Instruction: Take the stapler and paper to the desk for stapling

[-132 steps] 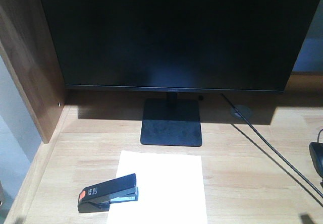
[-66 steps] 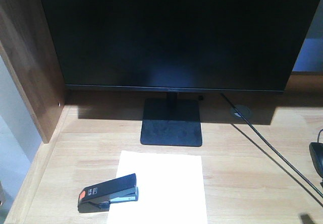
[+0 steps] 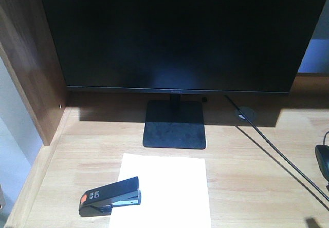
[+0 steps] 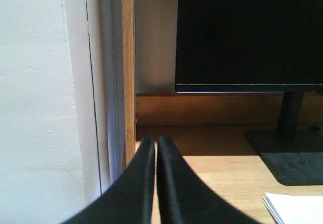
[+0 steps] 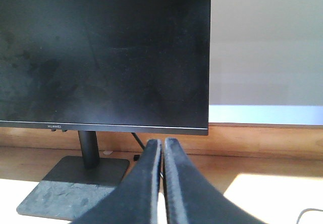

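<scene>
In the front view a black stapler with an orange patch rests on the left edge of the white paper, both lying on the light wood desk in front of the monitor stand. Neither gripper shows in that view. My left gripper is shut with nothing in it, near the desk's left side panel; a corner of the paper shows at lower right. The right gripper is shut and empty too, pointing at the monitor's right lower corner.
A large black monitor on a flat square stand fills the back of the desk. A dark wood side panel bounds the left. A round grommet and a black cable lie to the right, with a dark object at the right edge.
</scene>
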